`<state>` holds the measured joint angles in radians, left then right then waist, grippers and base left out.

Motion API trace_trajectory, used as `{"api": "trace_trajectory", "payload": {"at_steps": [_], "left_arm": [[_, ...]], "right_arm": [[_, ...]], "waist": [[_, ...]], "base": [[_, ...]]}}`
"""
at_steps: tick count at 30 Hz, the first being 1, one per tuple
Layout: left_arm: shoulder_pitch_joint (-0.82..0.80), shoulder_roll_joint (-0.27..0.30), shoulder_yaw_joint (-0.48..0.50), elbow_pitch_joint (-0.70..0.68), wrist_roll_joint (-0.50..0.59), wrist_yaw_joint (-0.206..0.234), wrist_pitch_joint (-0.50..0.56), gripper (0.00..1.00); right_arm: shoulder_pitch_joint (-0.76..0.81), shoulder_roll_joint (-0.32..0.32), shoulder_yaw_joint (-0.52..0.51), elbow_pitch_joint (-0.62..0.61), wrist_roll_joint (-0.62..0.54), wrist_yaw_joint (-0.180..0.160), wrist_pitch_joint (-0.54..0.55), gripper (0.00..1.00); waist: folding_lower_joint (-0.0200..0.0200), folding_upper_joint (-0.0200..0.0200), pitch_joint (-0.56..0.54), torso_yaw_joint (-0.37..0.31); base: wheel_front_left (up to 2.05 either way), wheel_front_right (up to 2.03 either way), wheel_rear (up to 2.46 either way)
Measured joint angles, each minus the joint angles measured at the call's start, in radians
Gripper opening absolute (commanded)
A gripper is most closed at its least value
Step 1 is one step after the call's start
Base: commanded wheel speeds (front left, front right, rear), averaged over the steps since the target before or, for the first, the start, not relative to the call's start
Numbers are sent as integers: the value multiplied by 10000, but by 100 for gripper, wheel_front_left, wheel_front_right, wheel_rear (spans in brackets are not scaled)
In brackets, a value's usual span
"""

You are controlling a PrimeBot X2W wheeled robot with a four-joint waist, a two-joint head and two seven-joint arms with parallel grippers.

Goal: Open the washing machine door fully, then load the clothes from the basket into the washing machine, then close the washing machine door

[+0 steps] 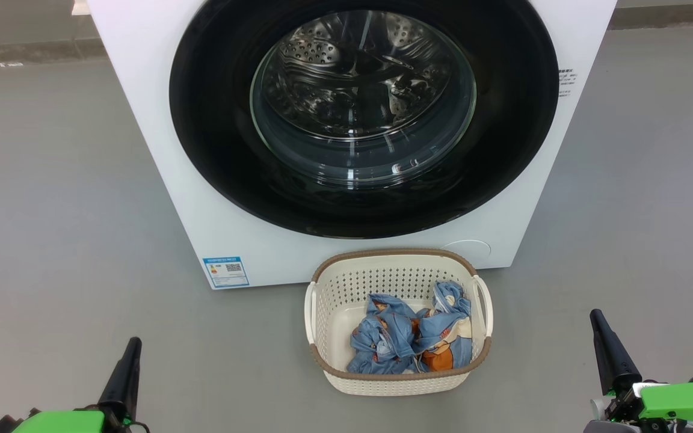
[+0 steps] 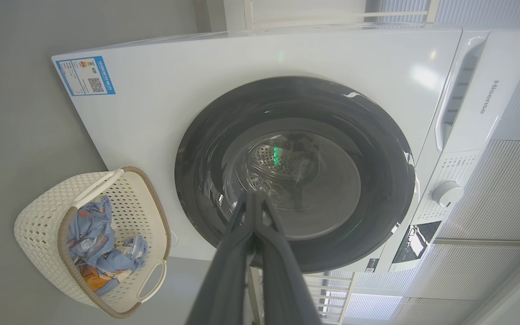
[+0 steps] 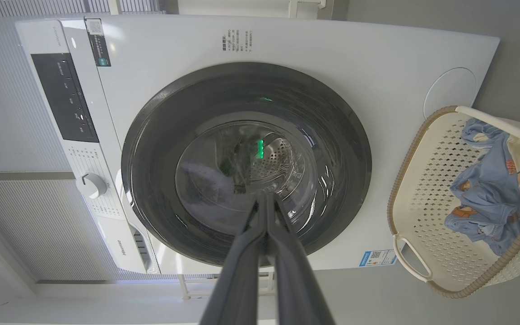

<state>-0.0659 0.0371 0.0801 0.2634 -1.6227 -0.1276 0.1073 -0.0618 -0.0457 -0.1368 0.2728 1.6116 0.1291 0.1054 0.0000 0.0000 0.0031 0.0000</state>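
Fronting one washing machine (image 1: 160, 180): one basket (image 1: 385, 385) of clothes (image 1: 406, 334).

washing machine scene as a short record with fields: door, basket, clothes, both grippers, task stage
washing machine door: shut, flush on the washing machine front
drum: looks empty through the glass
basket: upright on the floor, just in front of the machine
clothes: bunched inside the basket
left gripper: shut, holding nothing, away from the door
right gripper: shut, holding nothing
task stage: door not yet opened
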Motion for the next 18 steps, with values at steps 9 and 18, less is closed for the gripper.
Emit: {"api": "trace_trajectory", "payload": {"at_steps": [9, 18], "left_arm": [[0, 0, 0, 0, 0, 0, 0, 0], [0, 0, 0, 0, 0, 0, 0, 0]], "right_arm": [[0, 0, 0, 0, 0, 0, 0, 0], [0, 0, 0, 0, 0, 0, 0, 0]], "waist": [[-1, 0, 0, 0], [0, 0, 0, 0]], "base": [[0, 0, 0], [0, 0, 0]]}}
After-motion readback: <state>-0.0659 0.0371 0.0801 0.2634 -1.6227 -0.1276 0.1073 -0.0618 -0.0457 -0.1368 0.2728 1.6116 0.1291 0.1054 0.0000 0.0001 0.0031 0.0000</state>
